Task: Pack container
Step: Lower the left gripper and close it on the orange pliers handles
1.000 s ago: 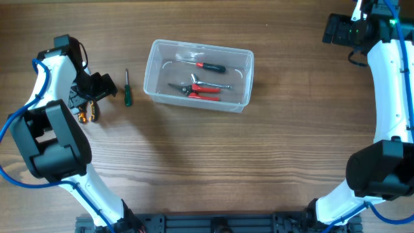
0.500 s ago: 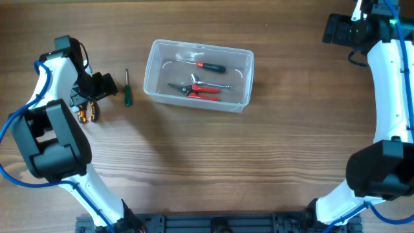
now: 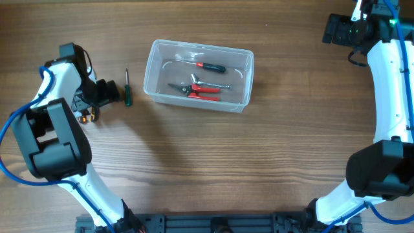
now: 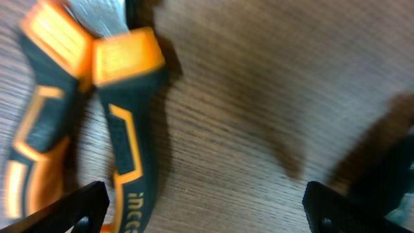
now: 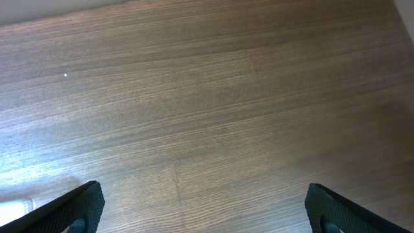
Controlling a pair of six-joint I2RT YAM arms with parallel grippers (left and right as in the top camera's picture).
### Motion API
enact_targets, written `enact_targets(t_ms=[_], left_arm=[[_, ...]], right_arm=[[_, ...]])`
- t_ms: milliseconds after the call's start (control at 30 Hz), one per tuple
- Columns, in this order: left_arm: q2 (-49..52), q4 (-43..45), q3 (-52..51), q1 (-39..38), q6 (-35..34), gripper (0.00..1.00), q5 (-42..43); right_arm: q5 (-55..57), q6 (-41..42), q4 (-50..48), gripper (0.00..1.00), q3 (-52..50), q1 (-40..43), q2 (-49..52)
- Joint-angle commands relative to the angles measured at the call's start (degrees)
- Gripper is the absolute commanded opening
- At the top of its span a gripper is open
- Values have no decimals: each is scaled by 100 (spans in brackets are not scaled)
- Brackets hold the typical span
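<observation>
Overhead, green screwdriver (image 3: 127, 89) lies between left gripper (image 3: 103, 94) and container (image 3: 200, 47).

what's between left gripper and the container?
Overhead view: only a green screwdriver lies between the left gripper and the container, touching neither.

Overhead: your light is even and bright, shadows soft. Left wrist: orange-and-black plier handles (image 4: 123, 142) blurred. Right wrist: pale glare lower left on brown wooden table (image 5: 39, 168).
</observation>
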State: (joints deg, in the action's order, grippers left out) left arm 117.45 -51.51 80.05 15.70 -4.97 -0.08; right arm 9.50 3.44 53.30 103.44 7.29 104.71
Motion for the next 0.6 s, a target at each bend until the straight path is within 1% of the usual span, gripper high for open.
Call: enact_targets(t_ms=[0, 67, 167, 300, 567], left_arm=[[87, 146, -179, -20, 114, 97, 66], [87, 170, -179, -20, 114, 92, 66], [87, 240, -179, -13, 116, 89, 35], [87, 385, -179, -13, 114, 92, -122], [87, 625, -179, -4, 114, 91, -151]], right_arm=[[81, 109, -11, 100, 81, -13, -142], [81, 107, -11, 100, 81, -13, -142], [81, 107, -11, 100, 81, -13, -142], [81, 107, -11, 100, 81, -13, -142], [81, 107, -11, 100, 81, -13, -142]])
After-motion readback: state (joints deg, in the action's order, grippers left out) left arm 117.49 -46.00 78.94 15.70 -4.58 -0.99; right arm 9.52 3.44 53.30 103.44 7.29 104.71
